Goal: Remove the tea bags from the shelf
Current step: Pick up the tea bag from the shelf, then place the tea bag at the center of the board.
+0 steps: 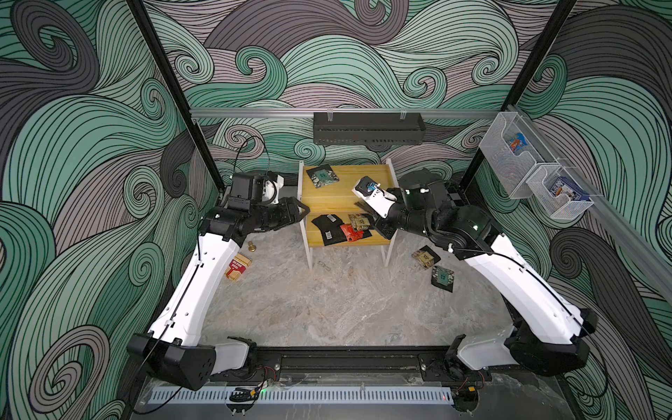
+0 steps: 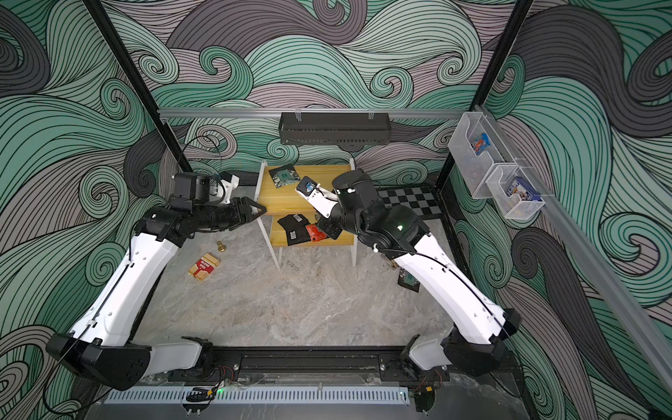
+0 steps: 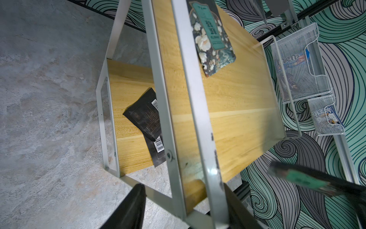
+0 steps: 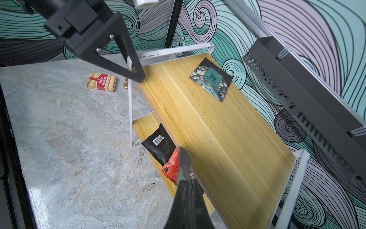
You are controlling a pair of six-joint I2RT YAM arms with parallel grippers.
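Top views: black barcoded tea bags (image 1: 329, 227)

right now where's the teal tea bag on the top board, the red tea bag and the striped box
teal tea bag (image 1: 322, 176), top view, printed face
red tea bag (image 4: 172, 168), right wrist view, crumpled face
striped box (image 2: 204, 267), top view, red middle

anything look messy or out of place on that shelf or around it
The lower board of the shelf holds a loose overlapping heap: black tea bags, a red one and a tan one, none squared up. A single teal tea bag lies skewed on the top board. Two more tea bags lie on the table.
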